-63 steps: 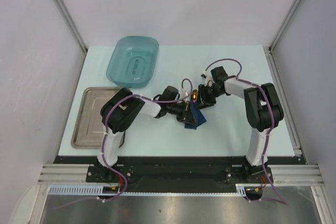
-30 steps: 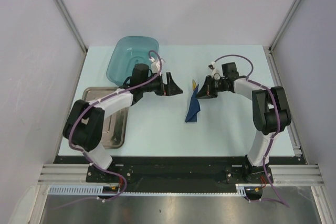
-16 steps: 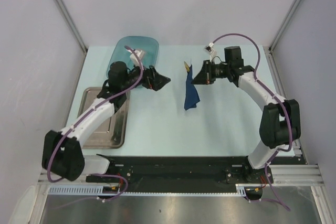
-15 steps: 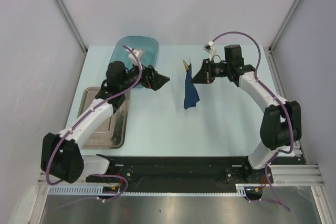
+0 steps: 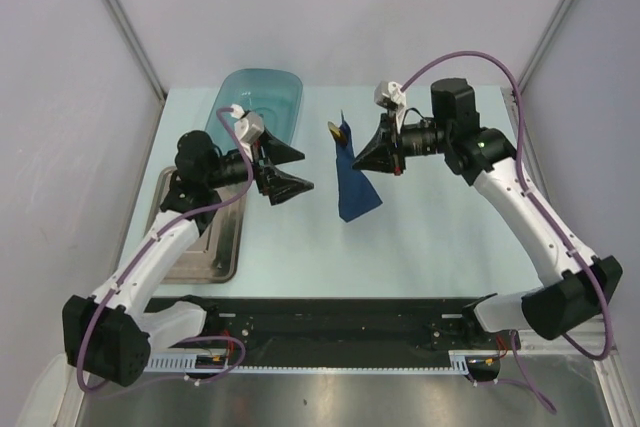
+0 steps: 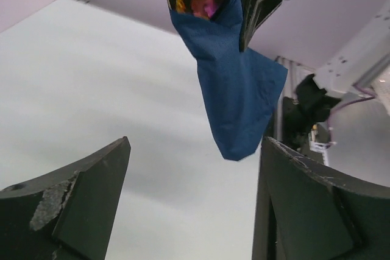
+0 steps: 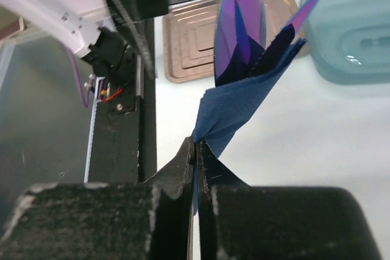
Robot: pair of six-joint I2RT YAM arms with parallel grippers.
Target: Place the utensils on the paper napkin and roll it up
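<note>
1. The right gripper (image 5: 360,157) has its two black fingers pressed fully together on a fold of the thin, dark navy blue paper napkin (image 5: 356,189). It holds the napkin up over the middle of the pale mint table (image 5: 440,237), nearer the far edge than the near one.
2. The napkin is bunched at the pinch and hangs loose below it. In the left wrist view its lower corner dangles free.
3. The slender metal utensils (image 7: 239,22) with iridescent pink-purple handles sit wrapped in the napkin, with their shiny ends poking out of its upper end. Their number cannot be told.
4. The left gripper (image 5: 298,169) has its fingers spread wide and holds nothing. It is raised just left of the napkin, apart from it, with its fingers pointing toward it.
5. A translucent teal plastic tub (image 5: 270,87) stands toward the table's far-left corner.
6. A flat rectangular steel tray (image 5: 218,252) lies along the left edge, partly under the left arm.
</note>
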